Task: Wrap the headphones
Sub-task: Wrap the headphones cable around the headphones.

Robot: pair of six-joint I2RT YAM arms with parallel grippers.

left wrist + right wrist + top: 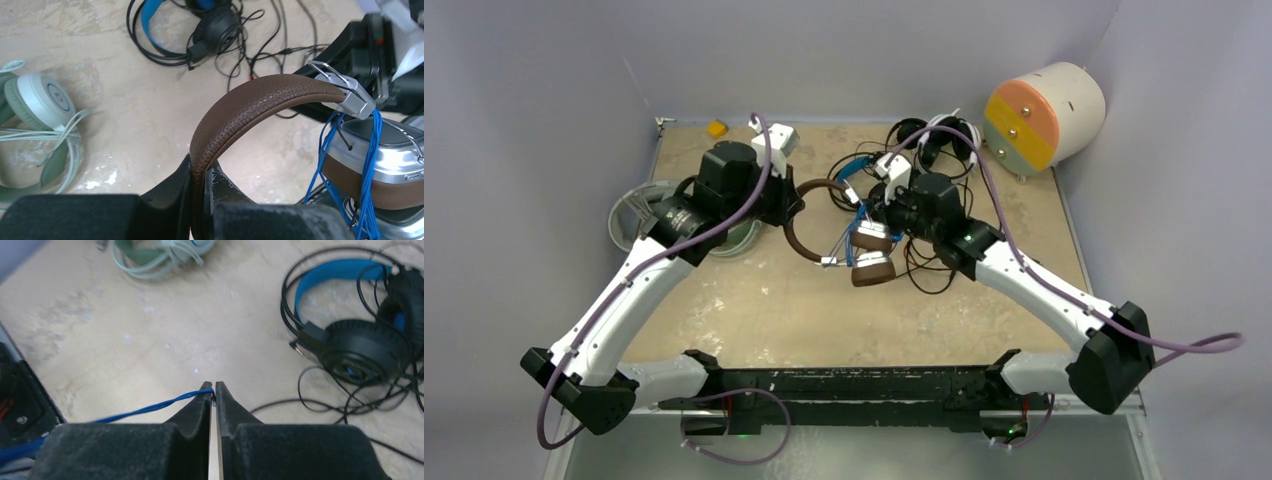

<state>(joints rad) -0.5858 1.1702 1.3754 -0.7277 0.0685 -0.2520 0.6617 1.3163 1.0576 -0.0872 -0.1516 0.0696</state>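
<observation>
The brown headphones (809,215) hang in mid-table; my left gripper (204,172) is shut on their leather headband (250,102). Their silver-and-brown earcups (385,170) sit at the right of the left wrist view, with a thin blue cable (370,150) running over them in several strands. My right gripper (214,388) is shut on that blue cable (150,408), which stretches off to the left from its tips. Black headphones with a blue headband (350,310) lie beyond it among loose black cables. Mint-green headphones (35,115) lie to the left.
A cream cylinder (1044,118) with an orange-and-green face stands at the back right. A small yellow block (716,128) sits at the back left edge. Black-and-white headphones (939,140) lie at the back. Grey walls close in the table.
</observation>
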